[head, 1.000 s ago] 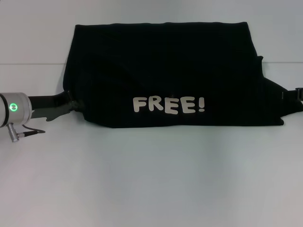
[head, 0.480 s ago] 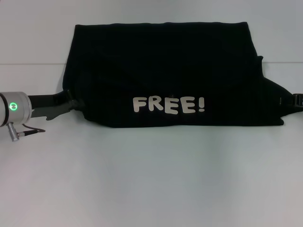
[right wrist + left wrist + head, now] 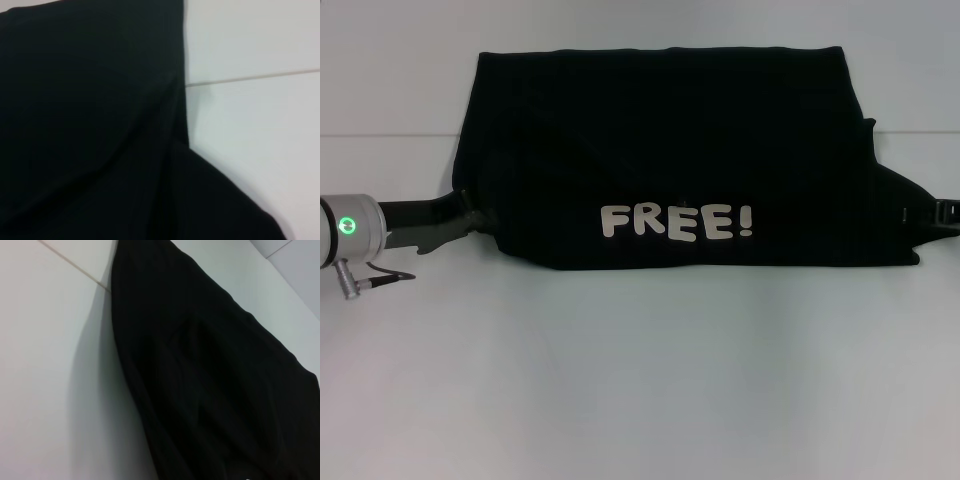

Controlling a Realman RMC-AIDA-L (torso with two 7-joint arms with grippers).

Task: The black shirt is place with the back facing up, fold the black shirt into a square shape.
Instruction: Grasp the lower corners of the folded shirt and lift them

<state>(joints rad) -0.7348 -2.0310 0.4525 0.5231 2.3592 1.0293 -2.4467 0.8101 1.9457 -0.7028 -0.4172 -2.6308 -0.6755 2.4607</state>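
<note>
The black shirt [image 3: 670, 150] lies folded into a wide band across the white table [image 3: 640, 380], with cream "FREE!" lettering [image 3: 676, 221] facing up near its front edge. My left gripper [image 3: 470, 215] sits low at the shirt's left edge, touching the fabric. My right gripper [image 3: 942, 211] shows only as a small black part at the shirt's right corner, by the picture's edge. The left wrist view is filled by dark fabric of the black shirt [image 3: 210, 390] beside bare table. In the right wrist view the black shirt [image 3: 90, 125] covers most of the picture.
A thin seam [image 3: 390, 135] runs across the table behind the shirt's middle. Bare white table surface lies in front of the shirt and to both sides. The left arm's silver wrist with a green light [image 3: 348, 226] rests at the left edge.
The right gripper has slid a little inward and down along the shirt's right corner. The left gripper has stayed still at the shirt's edge. The shirt's shape is unchanged.
</note>
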